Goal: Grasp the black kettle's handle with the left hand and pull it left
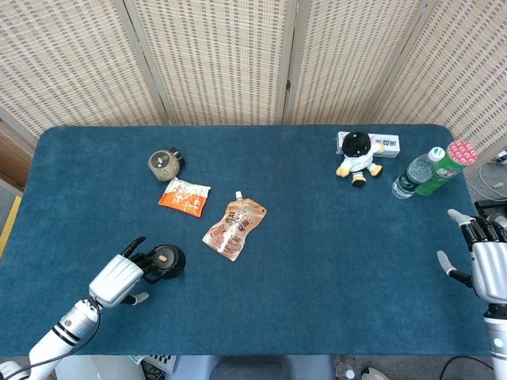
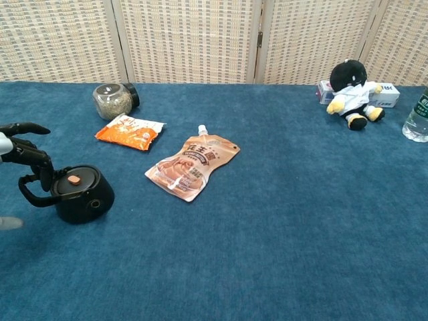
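Woven screen panels back a blue carpeted tabletop (image 1: 317,261). Item one: black kettle (image 2: 81,194), lower left of both views, squat, rigid, orange button on its lid, loop handle (image 2: 30,194) on its left side. I judge it hard-shelled and fairly smooth, weight unknown since I cannot see any contents; the handle loop is the place to hook, and the carpet should drag against a slide.

My left robot hand (image 1: 119,279) sits at the handle, fingers (image 2: 33,159) curled onto it; I read this as not yet a hold on the handle, though the chest view cuts off most of the hand.

Outward: orange snack packet (image 1: 184,196), brown spouted pouch (image 1: 235,227), grain-filled jar (image 1: 165,164) toward upper left. Far upper right: plush doll (image 1: 358,155), white box (image 1: 388,143), two bottles (image 1: 428,172).

My right robot hand (image 1: 485,255), right edge of the head view, fingers apart, holding nothing.
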